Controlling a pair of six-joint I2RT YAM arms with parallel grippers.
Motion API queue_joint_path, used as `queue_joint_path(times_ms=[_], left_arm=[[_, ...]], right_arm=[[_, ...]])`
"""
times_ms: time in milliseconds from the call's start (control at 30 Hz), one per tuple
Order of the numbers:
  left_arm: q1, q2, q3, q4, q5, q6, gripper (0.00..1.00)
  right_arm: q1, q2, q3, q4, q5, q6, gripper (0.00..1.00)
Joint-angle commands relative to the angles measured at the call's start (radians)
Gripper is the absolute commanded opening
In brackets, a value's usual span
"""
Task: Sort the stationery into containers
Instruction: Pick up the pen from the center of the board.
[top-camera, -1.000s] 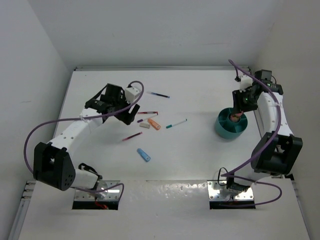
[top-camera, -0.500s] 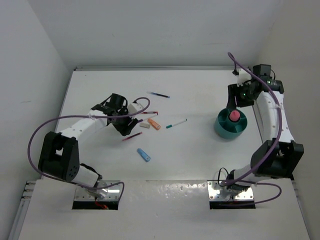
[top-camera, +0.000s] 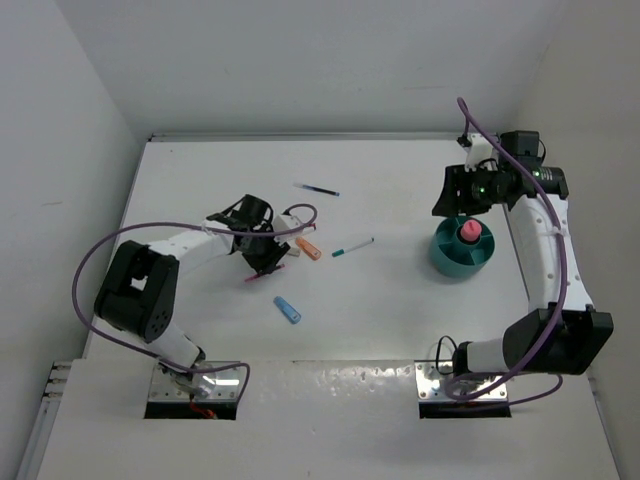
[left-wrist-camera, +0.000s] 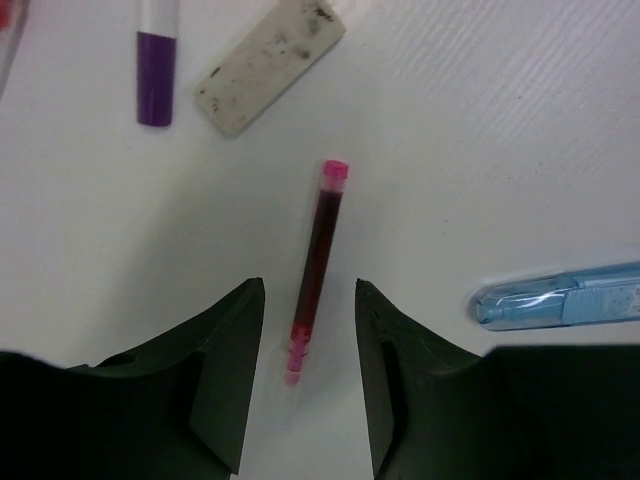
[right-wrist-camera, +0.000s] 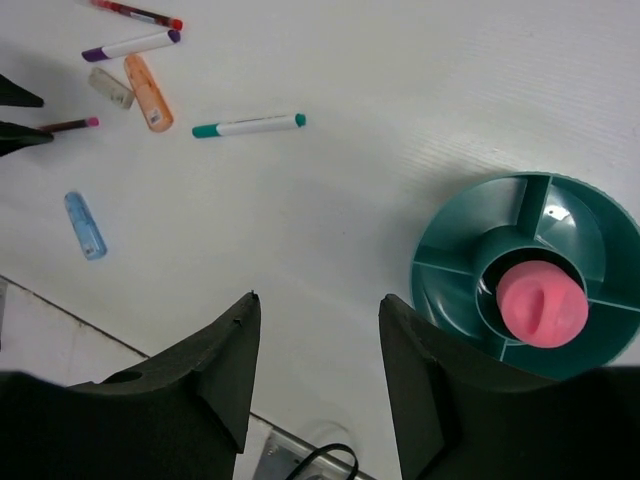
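Well left of the organiser (right-wrist-camera: 450, 250), the left fingers (left-wrist-camera: 225, 380) stand half-open astride the red pen (left-wrist-camera: 318, 245) on the desk (left-wrist-camera: 500, 150), gripping nothing yet. This is the pickup step; next they must close and lift. Raised near the organiser, the right fingers (right-wrist-camera: 215, 370) gape empty. A thick, round pink object sits in its centre well. The outer compartments look empty, though one is partly cut off.

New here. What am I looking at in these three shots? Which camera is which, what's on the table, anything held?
Two robot arms on a table. The overhead picture shows both; the other two look down from each wrist, dark fingers at the bottom. The left gripper straddles a red pen lying flat, jaws open, not gripping. Nearby: eraser, blue stick, orange stick, teal pen. The right gripper hangs open and empty near the teal organiser cup, a thick, round pink object in its centre compartment.
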Motion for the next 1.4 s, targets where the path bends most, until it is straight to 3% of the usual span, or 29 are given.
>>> queue_joint_path(times_ms=[0,400,600,700,867,967,1100,1333,1367], left_arm=[[-0.040,0.010,-0.016,0.059,-0.008,-0.027,0.47],[-0.082,0.137,-0.025,0.130,-0.159,-0.037,0.39],[-0.080,0.125,-0.017,0.109,-0.150,-0.046,0.13],[-0.070,0.038,-0.016,0.093,-0.087,-0.036,0.00],[-0.048,-0.272,0.009,0.087,0.122,0.065,0.00],[-0.066,-0.464,0.017,0.095,0.281,0.231,0.00],[-0.136,-0.685,-0.018,0.058,0.408,0.613,0.00],[-0.261,-0.877,-0.127,-0.100,0.479,1.240,0.00],[-0.274,-0.919,-0.149,-0.109,0.479,1.420,0.00]], right_arm=[[0.007,-0.020,-0.007,0.032,-0.055,0.029,0.50],[0.018,-0.042,0.005,0.024,-0.066,0.021,0.49],[0.030,-0.061,-0.004,0.041,-0.092,0.046,0.48],[0.032,-0.083,-0.049,0.101,-0.149,0.115,0.48],[0.047,-0.042,-0.084,0.167,-0.299,0.230,0.50],[0.062,0.032,-0.055,0.141,-0.421,0.293,0.53],[0.076,0.104,-0.038,0.115,-0.581,0.310,0.56],[0.168,0.185,-0.017,0.078,-0.756,0.330,0.66],[0.187,0.185,-0.029,0.090,-0.767,0.337,0.67]])
